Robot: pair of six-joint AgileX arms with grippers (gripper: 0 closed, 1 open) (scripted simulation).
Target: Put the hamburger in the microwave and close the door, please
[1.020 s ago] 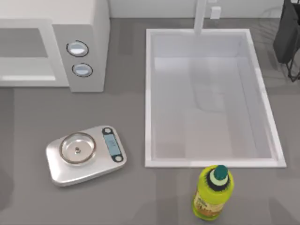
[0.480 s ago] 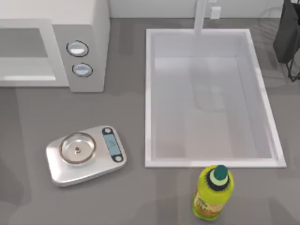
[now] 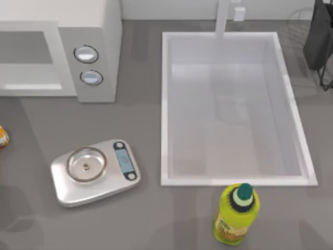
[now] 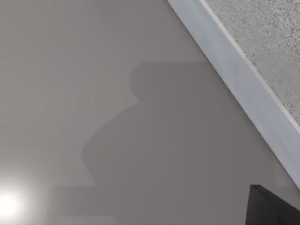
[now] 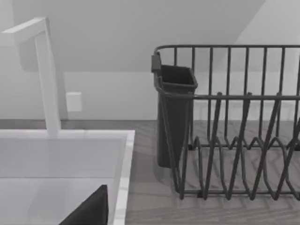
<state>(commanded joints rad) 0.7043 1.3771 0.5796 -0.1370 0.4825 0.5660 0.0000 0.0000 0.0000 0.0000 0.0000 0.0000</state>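
The white microwave stands at the back left of the counter, its cavity open toward the front and its two round dials on the right panel. The door is out of view. At the top view's left edge a small orange-brown sliver shows, which looks like the edge of the hamburger. The left wrist view has a dark part of my left gripper over bare grey counter near the counter's white edge. A dark part of my right gripper shows by the sink in the right wrist view.
A silver kitchen scale lies in front of the microwave. The white sink with its faucet takes up the middle right. A yellow-green bottle stands at the front. A dark dish rack sits back right.
The orange-brown sliver has come into the top view at the left edge. The shadows on the counter's left side have shifted.
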